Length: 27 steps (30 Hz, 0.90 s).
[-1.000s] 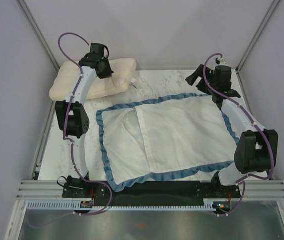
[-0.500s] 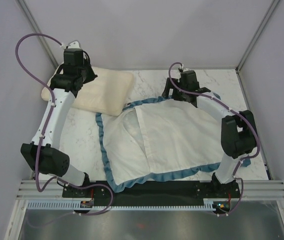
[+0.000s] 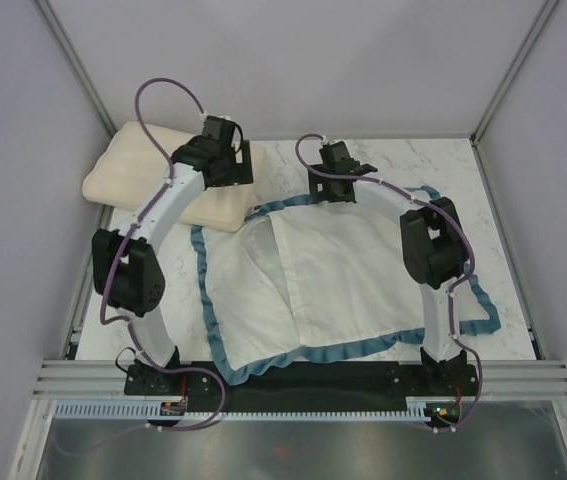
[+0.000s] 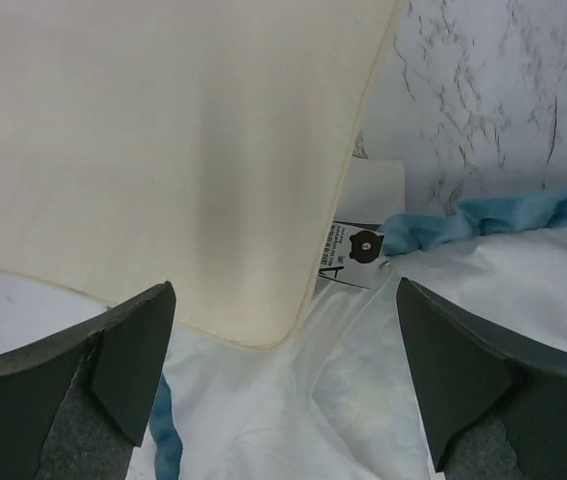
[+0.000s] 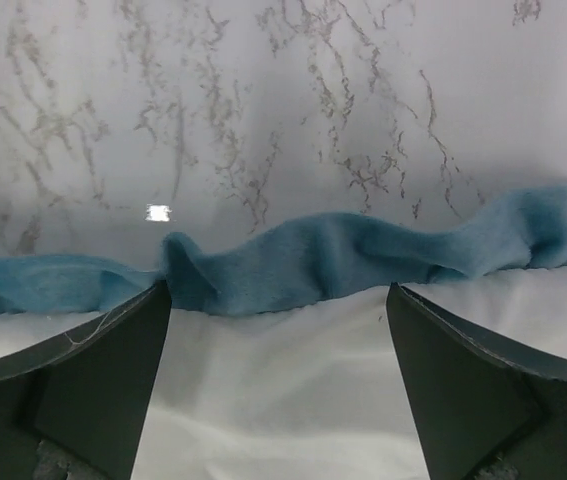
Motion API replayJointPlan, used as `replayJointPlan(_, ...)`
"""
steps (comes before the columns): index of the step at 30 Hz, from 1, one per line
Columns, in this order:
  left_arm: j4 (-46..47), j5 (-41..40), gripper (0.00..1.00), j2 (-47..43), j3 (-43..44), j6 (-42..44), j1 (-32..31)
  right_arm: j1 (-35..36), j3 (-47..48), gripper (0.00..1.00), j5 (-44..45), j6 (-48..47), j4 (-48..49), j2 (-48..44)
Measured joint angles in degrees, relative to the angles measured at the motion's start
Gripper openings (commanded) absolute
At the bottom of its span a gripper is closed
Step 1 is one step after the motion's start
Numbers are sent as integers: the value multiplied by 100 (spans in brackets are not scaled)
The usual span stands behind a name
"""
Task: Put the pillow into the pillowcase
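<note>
Top external view: cream pillow (image 3: 128, 180) lies upper left, outside the white pillowcase (image 3: 353, 270) at centre. Left gripper (image 4: 281, 360) hovers over the pillow's right end, right gripper (image 5: 278, 360) over the case's upper blue ruffle (image 5: 343, 255), jaws wide, empty. Likely next: pinch the opening apart.

Blue ruffled edge of the pillowcase (image 5: 343, 255) on the marble table (image 5: 283, 90), between two wide-apart dark fingers (image 5: 73, 400).

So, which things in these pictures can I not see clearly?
- Top view: the left gripper covers part of the pillow's right end.
- Left wrist view: the print on the label is too small to read.
- Right wrist view: the edges cut off the pillowcase; only its blue ruffle strip and part of its white body show.
</note>
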Motion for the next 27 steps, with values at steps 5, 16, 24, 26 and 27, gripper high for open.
replayJointPlan(5,-59,-166,100,968,243,179,-452,-7,160,93,387,-87,-155,415)
replayJointPlan(16,-461,-1377,31,2621,1416,387,-466,-9,448,53,463,-63,-116,730)
replayJointPlan(24,-529,-1386,2,2763,1733,553,-131,-138,656,17,363,79,-26,925)
replayJointPlan(26,-531,-1200,2,2702,1733,527,26,-208,730,15,308,114,-35,951)
replayJointPlan(27,-535,-1099,2,2647,1731,496,122,-249,791,15,291,120,-37,981)
